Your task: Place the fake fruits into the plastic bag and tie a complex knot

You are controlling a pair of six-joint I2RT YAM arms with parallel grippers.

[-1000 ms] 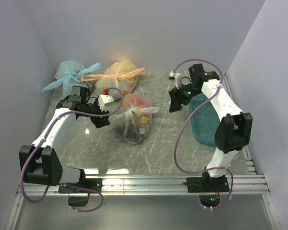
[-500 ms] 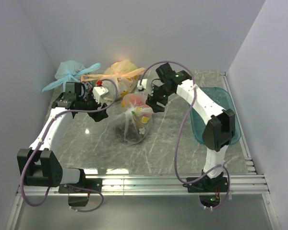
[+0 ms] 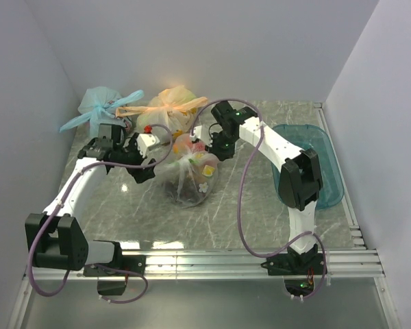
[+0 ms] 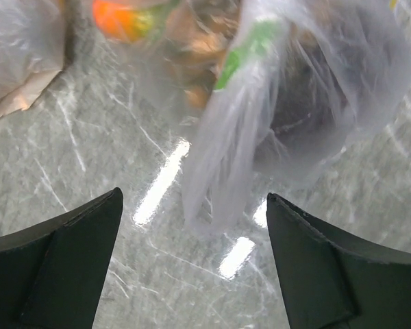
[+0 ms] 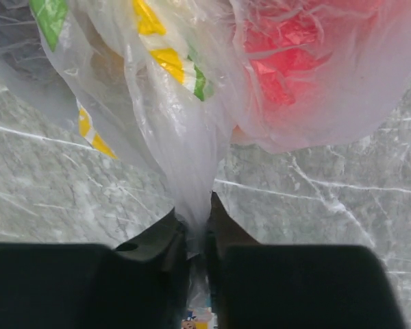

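Note:
The clear plastic bag (image 3: pixel 189 177) stands mid-table holding the fake fruits; a red one (image 5: pixel 294 62) and a dark purple one (image 4: pixel 308 103) show through it. Its handles are gathered at the top, and I cannot tell whether they form a knot. My right gripper (image 3: pixel 209 151) (image 5: pixel 194 209) is at the bag's right side, shut on a twisted strip of the bag's plastic. At the bag's left, my left gripper (image 3: pixel 149 166) (image 4: pixel 193 199) is wide open. A loose flap of the bag (image 4: pixel 219 171) hangs just ahead of its fingers, untouched.
A tied light blue bag (image 3: pixel 103 106) and a tied orange-yellow bag (image 3: pixel 171 106) lie at the back left, close behind the left gripper. A teal tray (image 3: pixel 318 171) sits along the right edge. Walls close in the left, back and right sides.
The right arm moved a little left and down to the clear bag and shut on its plastic. The left gripper opened wider.

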